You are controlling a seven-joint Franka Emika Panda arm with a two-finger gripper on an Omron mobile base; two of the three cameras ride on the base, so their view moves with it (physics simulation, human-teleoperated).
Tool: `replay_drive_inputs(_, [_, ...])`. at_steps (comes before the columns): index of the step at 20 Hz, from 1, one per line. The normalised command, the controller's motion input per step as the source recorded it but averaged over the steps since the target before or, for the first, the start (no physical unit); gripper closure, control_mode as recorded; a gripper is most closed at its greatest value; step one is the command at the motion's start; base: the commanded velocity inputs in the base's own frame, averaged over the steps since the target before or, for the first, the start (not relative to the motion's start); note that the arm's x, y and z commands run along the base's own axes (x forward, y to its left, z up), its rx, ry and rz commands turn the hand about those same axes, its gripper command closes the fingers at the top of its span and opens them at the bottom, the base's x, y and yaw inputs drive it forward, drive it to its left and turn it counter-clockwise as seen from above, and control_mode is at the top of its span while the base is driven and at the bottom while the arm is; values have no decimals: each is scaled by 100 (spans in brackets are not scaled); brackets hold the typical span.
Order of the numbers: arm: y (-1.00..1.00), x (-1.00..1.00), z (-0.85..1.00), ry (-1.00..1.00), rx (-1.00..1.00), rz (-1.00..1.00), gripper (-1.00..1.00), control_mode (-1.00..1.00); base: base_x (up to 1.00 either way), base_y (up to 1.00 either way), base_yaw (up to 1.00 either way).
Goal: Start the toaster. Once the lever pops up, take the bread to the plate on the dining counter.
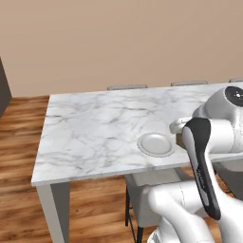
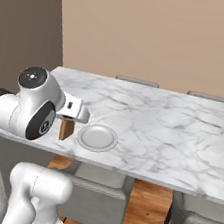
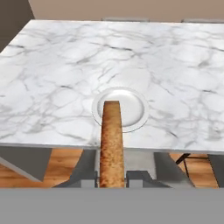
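bread point(image 3: 111, 144) pinched edge-on in hand point(image 3: 111, 177) (closed), beside plate point(image 3: 120, 108)

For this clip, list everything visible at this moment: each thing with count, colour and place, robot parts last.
Long white grey-veined marble dining counter: one, on grey legs, across the middle of both base views.
Round flat white-grey plate: one, on the counter near its front edge, bare.
Brown-crusted bread slice: one, held edge-on in the gripper, just short of the plate.
Grey upholstered chairs: two under the near edge, three chair backs at the far edge.
Wooden floor: brown planks.
Wall: plain beige.
White arm: one, dark joints.
Gripper: shut on the bread.
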Motion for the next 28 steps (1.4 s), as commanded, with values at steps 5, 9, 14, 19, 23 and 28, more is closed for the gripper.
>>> replay_drive_inputs(5, [-3,97,-32,0,4,18,100,-100,0,0,0])
replay_drive_inputs(9, [0,65,-50,-3,0,7,100,-100,0,0,0])
replay_drive_inputs(14, [-16,45,-57,-8,2,3,100,-100,0,0,0])
replay_drive_inputs(19, [-11,18,-50,-12,3,1,100,-100,0,0,0])
replay_drive_inputs(23, [0,17,-39,-6,1,0,100,-100,0,0,0])
replay_drive_inputs(28, [0,32,-30,-4,0,0,100,-100,0,0,0])
